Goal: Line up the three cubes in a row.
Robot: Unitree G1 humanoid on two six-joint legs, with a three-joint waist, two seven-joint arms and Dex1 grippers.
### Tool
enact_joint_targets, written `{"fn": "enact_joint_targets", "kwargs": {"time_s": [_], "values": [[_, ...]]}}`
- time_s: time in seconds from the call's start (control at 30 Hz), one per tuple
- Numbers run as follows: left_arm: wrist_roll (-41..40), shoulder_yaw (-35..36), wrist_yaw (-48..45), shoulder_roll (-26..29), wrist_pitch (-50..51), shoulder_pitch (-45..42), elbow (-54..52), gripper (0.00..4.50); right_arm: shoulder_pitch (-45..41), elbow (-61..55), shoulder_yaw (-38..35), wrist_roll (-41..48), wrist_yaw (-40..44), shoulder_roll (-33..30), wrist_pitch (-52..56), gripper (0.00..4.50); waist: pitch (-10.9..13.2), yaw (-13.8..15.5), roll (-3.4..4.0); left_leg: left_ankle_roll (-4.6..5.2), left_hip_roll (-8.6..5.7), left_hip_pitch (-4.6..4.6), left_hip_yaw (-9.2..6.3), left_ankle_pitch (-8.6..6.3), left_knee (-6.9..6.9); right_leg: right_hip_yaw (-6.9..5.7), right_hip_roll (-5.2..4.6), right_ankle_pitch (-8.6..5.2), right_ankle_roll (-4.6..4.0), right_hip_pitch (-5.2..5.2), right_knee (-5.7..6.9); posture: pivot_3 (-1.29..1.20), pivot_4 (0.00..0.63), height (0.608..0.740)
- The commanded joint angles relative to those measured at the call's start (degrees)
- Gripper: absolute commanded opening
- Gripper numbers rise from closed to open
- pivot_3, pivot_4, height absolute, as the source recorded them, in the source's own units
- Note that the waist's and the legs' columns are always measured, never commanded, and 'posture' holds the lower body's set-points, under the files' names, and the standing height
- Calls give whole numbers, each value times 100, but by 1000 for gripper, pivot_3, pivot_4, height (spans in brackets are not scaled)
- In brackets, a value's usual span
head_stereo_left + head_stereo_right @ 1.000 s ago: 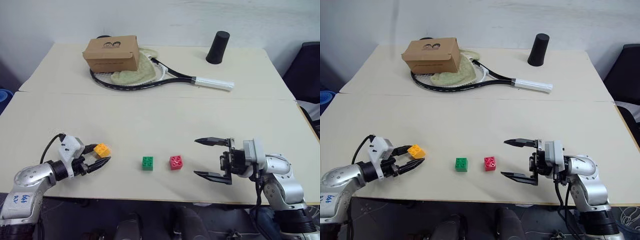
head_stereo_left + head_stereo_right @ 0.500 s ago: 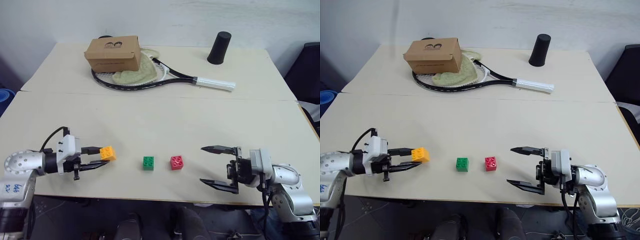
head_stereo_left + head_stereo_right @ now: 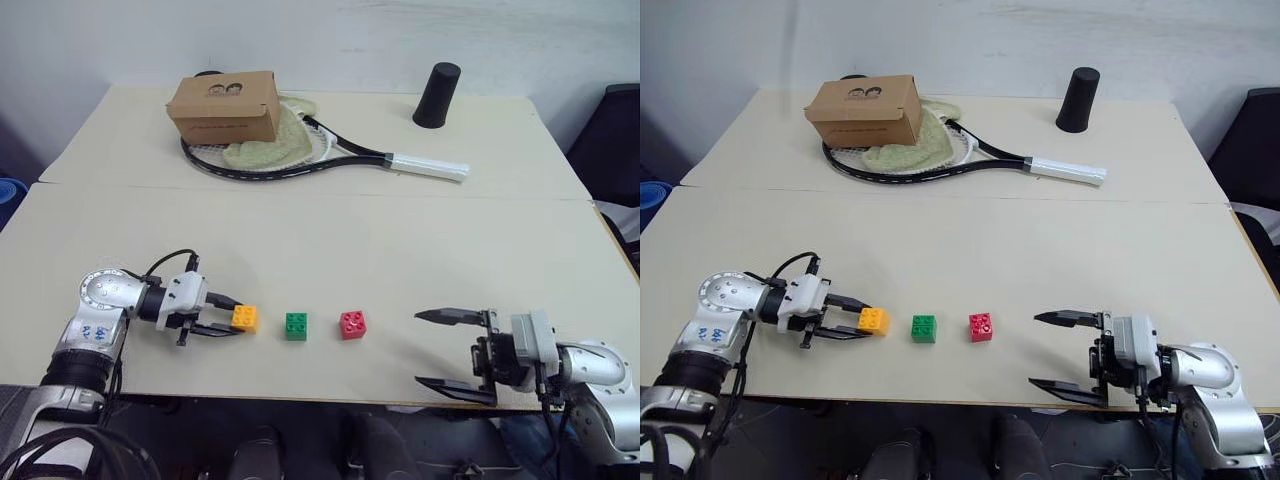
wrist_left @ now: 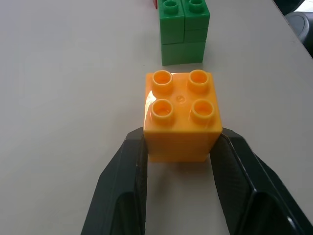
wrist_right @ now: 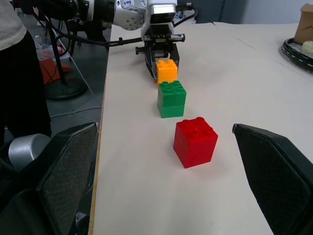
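Three cubes sit near the table's front edge. My left gripper (image 3: 232, 316) is shut on the orange-yellow cube (image 3: 245, 318), which rests on the table just left of the green cube (image 3: 296, 326). In the left wrist view both black fingers (image 4: 129, 171) clamp the orange-yellow cube's (image 4: 182, 116) sides, with the green cube (image 4: 183, 32) a short gap beyond it. The red cube (image 3: 352, 324) lies right of the green one. My right gripper (image 3: 450, 348) stands open at the front right, apart from the red cube (image 5: 195, 141), with nothing between its fingers.
At the back of the table a brown cardboard box (image 3: 224, 106) sits by a racket (image 3: 330, 155) with a pale cloth (image 3: 262, 148) lying on it. A black cup (image 3: 437, 95) stands at the back right. A seam (image 3: 320, 190) crosses the table between the two halves.
My left gripper carried the orange-yellow cube rightward, turned level and set it down beside the green cube. My right gripper drew back toward the front right, staying open.
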Motion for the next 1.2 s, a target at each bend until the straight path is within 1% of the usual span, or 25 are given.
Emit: {"fn": "enact_joint_targets", "kwargs": {"time_s": [0.03,0.13,0.27,0.5,0.57,0.63,0.67,0.7,0.73,0.8,0.87,0.97,1.07,1.2], "values": [[-37,-151,-639,85,-41,-42,129,1467,162,-354,-176,148,-121,-76,108,4500,0,7,0,0,0,0,-1,0,1,-1,0,0,0,1,1,0,150,740],[-226,-312,-642,203,201,7,-33,1467,199,-387,-157,109,-166,-33,87,4500,0,3,0,0,0,-1,0,0,6,1,-1,0,0,1,2,0,150,740],[-356,-441,-642,375,258,107,-186,1467,193,-327,-125,73,-178,-5,32,4500,0,1,0,0,0,0,-1,0,5,2,-1,0,0,1,3,0,150,740],[-370,-478,-642,489,246,92,-124,1467,81,-209,-62,21,-180,34,-15,4500,0,4,0,0,0,0,-1,0,6,3,0,0,0,1,2,0,150,740],[-361,-457,-632,600,355,143,-228,2216,47,-162,-53,21,-147,28,-13,4500,0,-5,0,0,0,0,-1,0,6,3,0,0,0,1,3,0,150,740],[-398,-317,-539,677,305,224,-296,2757,40,-128,-52,25,-100,6,-5,4500,0,-5,0,0,2,-1,0,0,6,4,3,0,0,-1,3,0,150,740],[-436,-210,-467,742,279,289,-314,3110,45,-118,-61,27,-88,2,-14,4500,0,-2,0,0,2,-1,0,0,6,3,2,-1,0,-1,3,0,150,740],[-458,-122,-400,804,254,344,-321,3368,42,-107,-74,23,-86,3,-31,4500,0,-2,0,0,2,-2,0,0,7,4,2,-1,0,-1,2,0,150,740],[-512,15,-329,891,264,432,-346,3750,15,-88,-111,27,-100,4,-49,4500,0,-1,0,0,2,-2,0,0,7,4,1,-1,0,-1,2,0,150,740],[-670,370,-185,1102,382,686,-489,4302,-48,-56,-225,65,-108,-48,-42,4500,0,-11,0,0,2,-3,-1,0,7,3,0,-1,0,-1,2,0,150,740],[-862,845,-21,1359,530,1099,-735,4302,-70,-14,-396,114,-43,-175,-21,4500,0,-13,0,0,6,-3,1,-1,5,6,0,-1,-1,-4,2,0,150,740],[-915,1414,253,1610,653,1662,-1110,4302,-92,80,-602,136,130,-384,-26,4500,1,-5,2,1,6,-2,0,-1,-1,5,-4,-2,-2,-4,-1,0,150,740],[-1242,2020,738,1641,1356,1956,-1619,4302,-145,325,-819,113,532,-692,-162,4500,2,27,3,4,4,-2,-2,-3,0,3,-7,-2,-2,-1,-5,0,150,740],[-1140,2186,846,1719,1644,2050,-1988,4302,-179,505,-844,50,916,-910,-307,4500,2,99,2,7,1,-2,-4,-4,2,1,-10,-1,-1,4,-6,0,150,740]]}}
